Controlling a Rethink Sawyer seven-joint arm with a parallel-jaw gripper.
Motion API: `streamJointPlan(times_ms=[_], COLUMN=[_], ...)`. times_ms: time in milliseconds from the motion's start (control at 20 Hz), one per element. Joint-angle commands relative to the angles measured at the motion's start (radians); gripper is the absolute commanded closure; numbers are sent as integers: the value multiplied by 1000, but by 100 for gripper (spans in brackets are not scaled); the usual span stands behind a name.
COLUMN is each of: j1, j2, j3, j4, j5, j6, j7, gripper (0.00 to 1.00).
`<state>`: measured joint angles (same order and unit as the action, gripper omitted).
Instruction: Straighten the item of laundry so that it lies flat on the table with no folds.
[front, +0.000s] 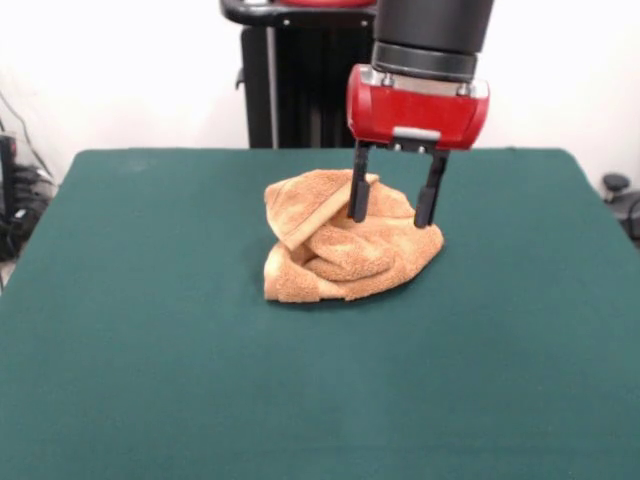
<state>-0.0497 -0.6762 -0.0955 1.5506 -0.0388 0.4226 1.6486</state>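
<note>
The orange-tan towel (335, 250) lies crumpled in a folded heap near the middle of the dark green table (150, 350), with a smoother woven band showing on its upper left fold. My gripper (393, 215) hangs from the red wrist directly above the heap's right half. Its two black fingers are spread apart, with the tips (359, 210) down at the top of the cloth. The jaws stand open and hold nothing. Whether the tips touch the cloth I cannot tell.
The robot's black pedestal (290, 80) stands behind the table's far edge. Cables and dark gear (15, 200) sit off the table's left side, and a dark object (620, 195) off its right side. Green table surface surrounds the towel.
</note>
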Motion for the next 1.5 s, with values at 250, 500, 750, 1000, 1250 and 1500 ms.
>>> streamJointPlan(times_ms=[250,500,750,1000,1250,1500], j1=[-7,-15,-24,-45,-58,-61], j2=[32,49,80,141,191,239], j3=[93,96,107,137,161,179], j4=[219,249,263,237,210,168], j5=[-52,-59,-71,-83,-103,-117], j6=[-31,-92,-151,-193,-238,-267], j7=[85,95,91,83,87,89], gripper=[0,0,0,0,0,0])
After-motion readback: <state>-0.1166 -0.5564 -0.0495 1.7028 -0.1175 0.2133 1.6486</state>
